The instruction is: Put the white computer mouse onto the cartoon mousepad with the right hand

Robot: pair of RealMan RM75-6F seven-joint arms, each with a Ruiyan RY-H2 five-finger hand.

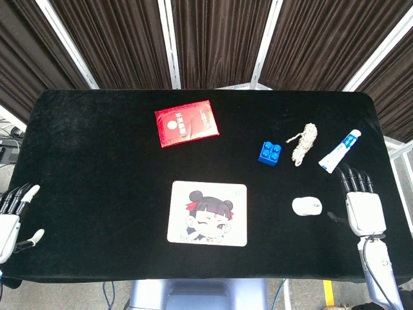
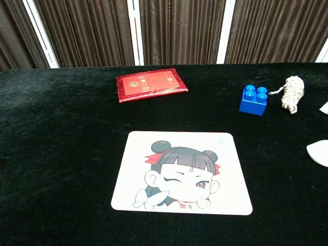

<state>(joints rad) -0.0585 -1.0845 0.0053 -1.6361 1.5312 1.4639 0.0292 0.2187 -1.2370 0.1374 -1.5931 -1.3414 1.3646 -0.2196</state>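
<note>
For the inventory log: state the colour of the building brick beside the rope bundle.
Blue: the building brick, studs on top, shows best in the chest view.

The head view looks steeply down from high above the near edge, taking in the whole black table (image 1: 97, 148), the curtains behind it and a strip of floor at each side. The left hand (image 1: 11, 218) and right hand (image 1: 365, 208) show only here, at the near corners. The chest view sits much lower and closer, facing forward across the cloth toward the curtains, so the table's far edge is its horizon. Both views share the middle and right: the mousepad (image 1: 208, 213) (image 2: 182, 172), red booklet (image 1: 186, 123) (image 2: 150, 84), blue brick (image 1: 270, 153) (image 2: 254, 99) and rope (image 1: 303, 143) (image 2: 291, 93). The mouse (image 1: 306, 206) (image 2: 319, 152) is cut by the chest view's right edge.
</note>
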